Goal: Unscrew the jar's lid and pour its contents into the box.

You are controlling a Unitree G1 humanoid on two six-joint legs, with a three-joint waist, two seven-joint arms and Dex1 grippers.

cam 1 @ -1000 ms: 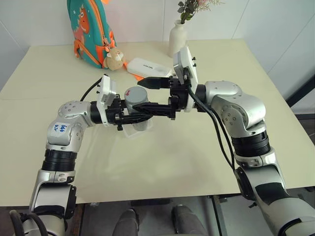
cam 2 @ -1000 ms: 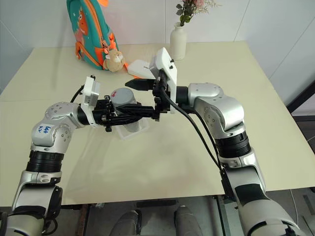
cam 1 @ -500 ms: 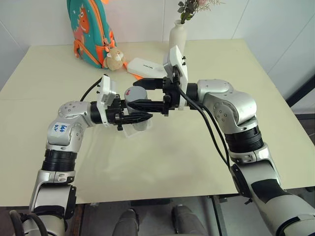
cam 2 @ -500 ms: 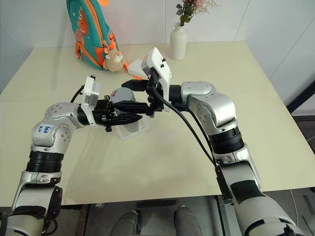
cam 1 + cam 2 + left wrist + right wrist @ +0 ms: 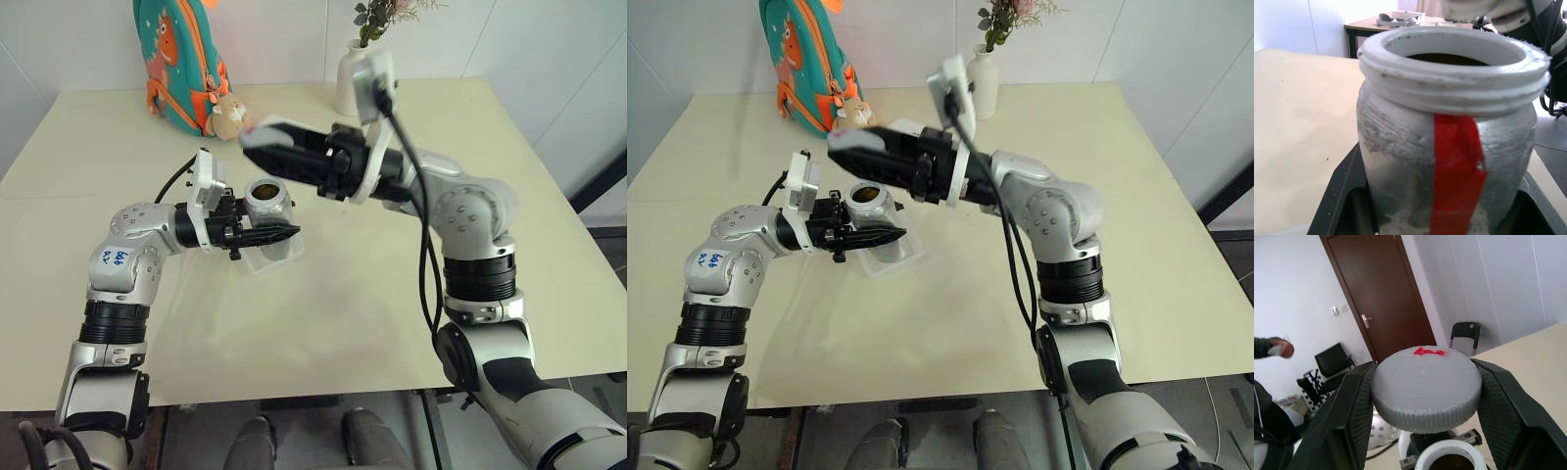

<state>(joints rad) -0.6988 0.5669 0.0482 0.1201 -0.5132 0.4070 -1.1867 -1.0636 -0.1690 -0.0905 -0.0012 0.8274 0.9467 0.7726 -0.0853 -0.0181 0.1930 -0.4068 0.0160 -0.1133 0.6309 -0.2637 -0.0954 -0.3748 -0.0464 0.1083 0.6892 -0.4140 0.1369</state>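
The silvery jar (image 5: 268,208) with a red strip stands upright over the clear box (image 5: 271,258), and my left gripper (image 5: 282,227) is shut on its body. The jar's mouth (image 5: 1449,58) is uncovered, with dark brown contents inside. My right gripper (image 5: 257,142) hangs above and slightly behind the jar, shut on the round grey lid (image 5: 1427,387), which is clear of the jar. The open jar mouth (image 5: 1449,461) shows just below the lid in the right wrist view.
At the table's far side stand a teal and orange backpack (image 5: 181,59), a plush toy (image 5: 228,117), a white case (image 5: 904,126) and a white vase (image 5: 351,78) with flowers. A person's sleeve and hand (image 5: 1273,347) show off in the room.
My right gripper has shut on the lid, rolled, and lifted it up off the jar. The jar's mouth is now open. The left arm has kept still.
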